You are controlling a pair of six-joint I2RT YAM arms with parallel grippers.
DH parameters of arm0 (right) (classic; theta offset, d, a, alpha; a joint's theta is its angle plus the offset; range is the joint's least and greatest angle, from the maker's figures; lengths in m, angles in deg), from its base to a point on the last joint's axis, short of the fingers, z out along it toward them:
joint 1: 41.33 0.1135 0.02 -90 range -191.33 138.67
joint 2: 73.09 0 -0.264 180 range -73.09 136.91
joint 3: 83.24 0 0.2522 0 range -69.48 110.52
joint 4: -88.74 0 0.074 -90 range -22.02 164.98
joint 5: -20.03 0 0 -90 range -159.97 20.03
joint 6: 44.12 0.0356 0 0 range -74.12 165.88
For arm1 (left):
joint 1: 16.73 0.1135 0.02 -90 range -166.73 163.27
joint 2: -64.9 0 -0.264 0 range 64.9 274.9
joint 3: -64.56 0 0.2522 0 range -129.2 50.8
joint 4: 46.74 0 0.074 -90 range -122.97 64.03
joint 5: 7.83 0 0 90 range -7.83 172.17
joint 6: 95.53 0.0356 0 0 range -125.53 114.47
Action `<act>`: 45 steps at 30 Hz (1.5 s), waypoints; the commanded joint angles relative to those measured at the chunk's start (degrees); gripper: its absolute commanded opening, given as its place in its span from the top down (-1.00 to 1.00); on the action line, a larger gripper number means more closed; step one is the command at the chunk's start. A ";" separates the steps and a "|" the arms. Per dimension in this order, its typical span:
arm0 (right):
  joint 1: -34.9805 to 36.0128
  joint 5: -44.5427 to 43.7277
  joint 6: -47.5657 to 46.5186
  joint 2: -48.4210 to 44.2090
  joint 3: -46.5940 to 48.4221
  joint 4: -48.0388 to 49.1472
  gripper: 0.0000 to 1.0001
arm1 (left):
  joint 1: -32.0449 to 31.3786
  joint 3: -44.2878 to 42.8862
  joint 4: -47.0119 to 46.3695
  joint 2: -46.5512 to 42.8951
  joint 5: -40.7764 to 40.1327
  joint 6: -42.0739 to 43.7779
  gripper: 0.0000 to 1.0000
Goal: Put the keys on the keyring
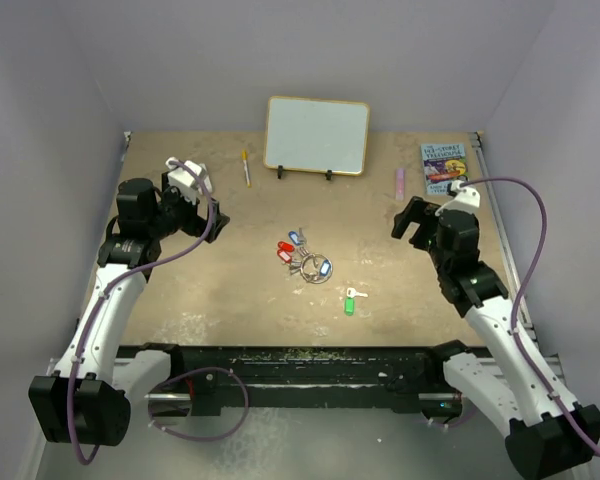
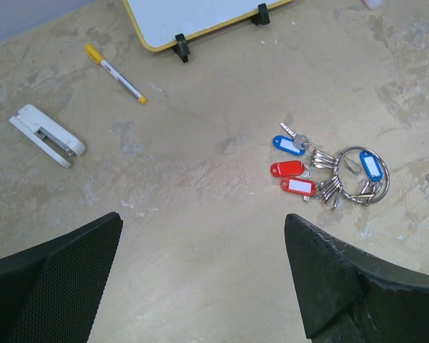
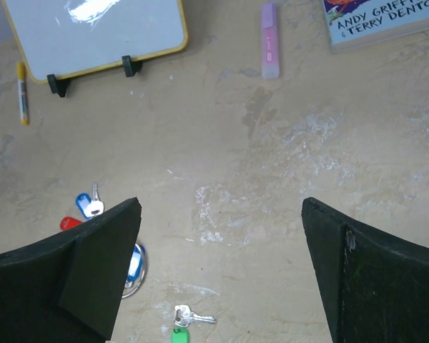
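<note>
The left pincer (image 2: 204, 221) and right pincer (image 3: 222, 204) hovered released and empty, evidently because the green-tagged key (image 1: 349, 302) lay unthreaded lower-centre, near the keyring (image 1: 317, 268).

Whiteboard (image 1: 317, 135) upright at 12 o'clock. Yellow pen (image 1: 246, 167) at 11. Purple highlighter (image 1: 401, 182) and book (image 1: 444, 167) at 1. In the left wrist view, white stapler (image 2: 46, 134) at 8 o'clock of the pen.

My left gripper (image 1: 208, 214) (image 2: 202, 218) hangs at the far left, jaws spread wide and angled down toward the middle. My right gripper (image 1: 408, 222) (image 3: 220, 207) sits opposite on the right, just as wide open, facing left. Both arms rise from the near edge, elbows bowed outward.
</note>
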 commanded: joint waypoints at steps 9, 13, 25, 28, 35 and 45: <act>0.25 -3.58 -2.75 1.35 4.73 -0.81 -0.99 | -0.33 0.14 -2.09 -0.41 0.53 1.48 -0.97; 0.27 -2.37 -2.79 1.31 4.35 -0.75 -0.99 | -0.33 0.33 -1.77 -1.46 0.23 1.75 -0.97; 0.25 4.19 -6.02 0.97 3.25 -0.54 -1.00 | -0.47 0.66 -1.54 -1.63 5.10 2.60 -0.97; 0.25 9.95 -4.78 1.03 1.02 0.82 -0.99 | -0.94 0.68 -0.71 -1.85 8.35 3.75 -0.97; 0.38 17.93 -5.54 7.61 2.19 -0.33 -0.74 | -8.64 -1.81 0.53 4.39 10.57 9.16 -0.97; 13.37 17.57 2.42 16.87 -0.82 9.14 -0.21 | -13.54 -0.32 -2.04 6.62 4.16 6.62 -0.97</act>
